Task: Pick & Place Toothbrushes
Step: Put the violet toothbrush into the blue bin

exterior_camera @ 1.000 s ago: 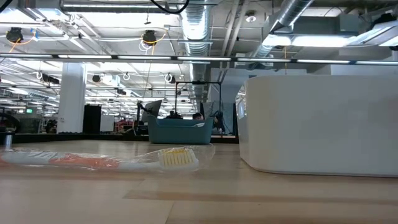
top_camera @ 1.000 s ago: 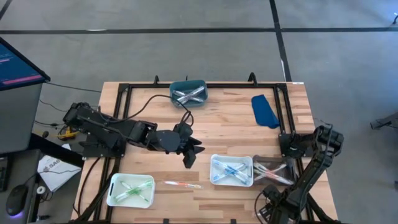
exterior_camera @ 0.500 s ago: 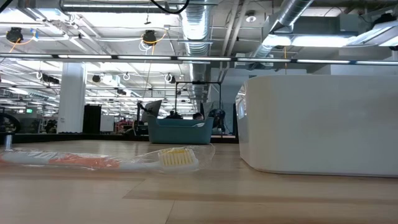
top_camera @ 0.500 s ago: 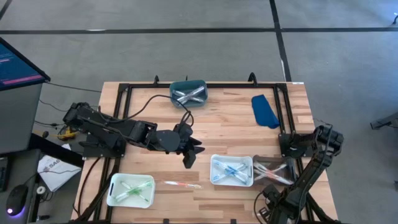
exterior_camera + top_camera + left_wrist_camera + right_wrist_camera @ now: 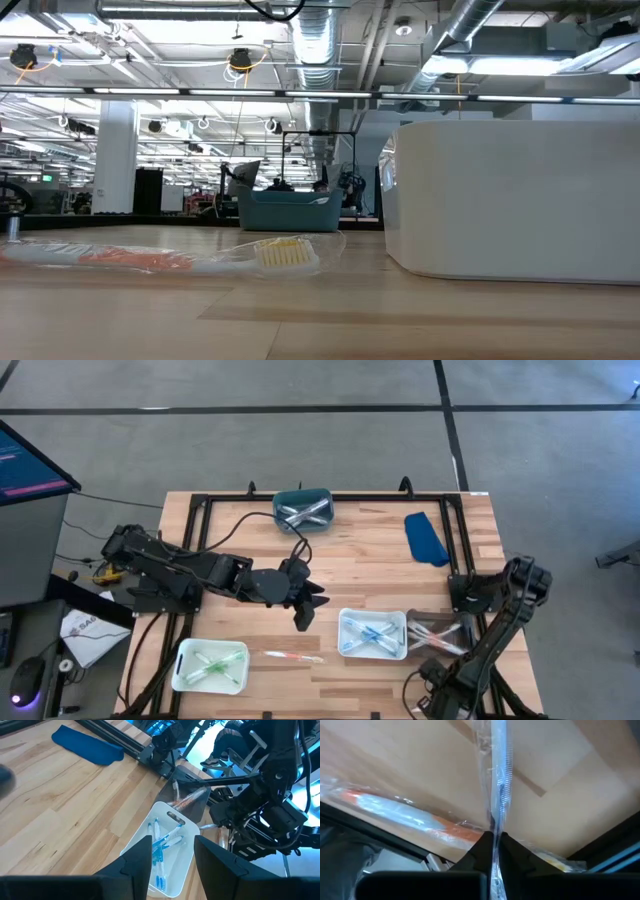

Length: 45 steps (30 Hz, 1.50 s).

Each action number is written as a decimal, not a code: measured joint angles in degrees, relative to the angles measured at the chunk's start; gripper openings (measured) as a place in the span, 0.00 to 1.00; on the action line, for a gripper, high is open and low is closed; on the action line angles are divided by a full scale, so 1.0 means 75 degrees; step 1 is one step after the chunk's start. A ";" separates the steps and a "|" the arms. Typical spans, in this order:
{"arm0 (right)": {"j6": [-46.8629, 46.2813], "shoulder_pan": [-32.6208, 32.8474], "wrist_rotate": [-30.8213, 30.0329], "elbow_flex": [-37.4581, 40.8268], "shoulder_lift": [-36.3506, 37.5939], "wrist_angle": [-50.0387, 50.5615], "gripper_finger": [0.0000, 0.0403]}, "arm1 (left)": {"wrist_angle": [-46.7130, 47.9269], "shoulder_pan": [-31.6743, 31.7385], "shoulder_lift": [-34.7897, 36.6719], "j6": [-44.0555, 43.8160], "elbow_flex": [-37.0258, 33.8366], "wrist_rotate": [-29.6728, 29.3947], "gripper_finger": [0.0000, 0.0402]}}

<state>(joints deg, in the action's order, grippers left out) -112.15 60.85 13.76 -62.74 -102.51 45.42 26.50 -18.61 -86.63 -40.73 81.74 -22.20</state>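
My right gripper [image 5: 493, 840] is shut on a clear-wrapped toothbrush [image 5: 496, 780] over the wood in front of the clear tray [image 5: 436, 632] at the table's near right. An orange wrapped toothbrush [image 5: 395, 812] lies on the wood beside it. My left gripper [image 5: 172, 855] hangs open above mid-table [image 5: 305, 610], touching nothing. It faces the white tray [image 5: 176, 871] that holds blue toothbrushes [image 5: 162, 842]. Another orange wrapped toothbrush [image 5: 292, 656] lies flat on the wood near the front edge, its bristle head [image 5: 283, 253] showing in the low view. My right gripper pinches the toothbrush's clear wrapper [image 5: 493, 822] between its two fingertips, coming steeply from above. The wrapped brush runs straight away from the fingers, in line with them. Whether it is clear of the wood does not show.
A teal bin [image 5: 303, 508] with pale toothbrushes stands at the far edge. A white tray [image 5: 210, 665] with green ones is at the near left. A blue cloth [image 5: 425, 538] lies at the far right. A black frame [image 5: 200, 510] runs around the table's edges.
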 joint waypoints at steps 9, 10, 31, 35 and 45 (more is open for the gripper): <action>0.0439 -0.0304 -0.0336 -0.0176 0.0556 0.0756 0.00 | 0.0000 0.0000 0.0000 0.0003 0.0002 0.0000 0.35; 0.0438 -0.0330 -0.0443 -0.0176 0.0648 0.0803 0.00 | 0.0000 0.0000 0.0000 0.0003 0.0002 0.0000 0.35; 0.0958 -0.1017 -0.2645 -0.0181 0.3020 0.0993 0.00 | 0.0009 0.0000 0.0000 0.0201 0.0002 0.0206 0.35; 0.1024 -0.1188 -0.2856 -0.0181 0.3371 0.0977 0.00 | 0.0009 0.0000 0.0000 0.0201 0.0002 0.0207 0.35; 0.2385 -0.1762 -0.4208 -0.0181 0.3962 -0.0017 0.00 | -0.0190 -0.0085 -0.0040 0.0198 0.0007 0.0431 0.35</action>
<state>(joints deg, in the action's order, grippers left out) -94.27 47.63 -17.80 -64.10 -72.79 45.29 25.08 -19.25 -86.93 -39.24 81.79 -18.97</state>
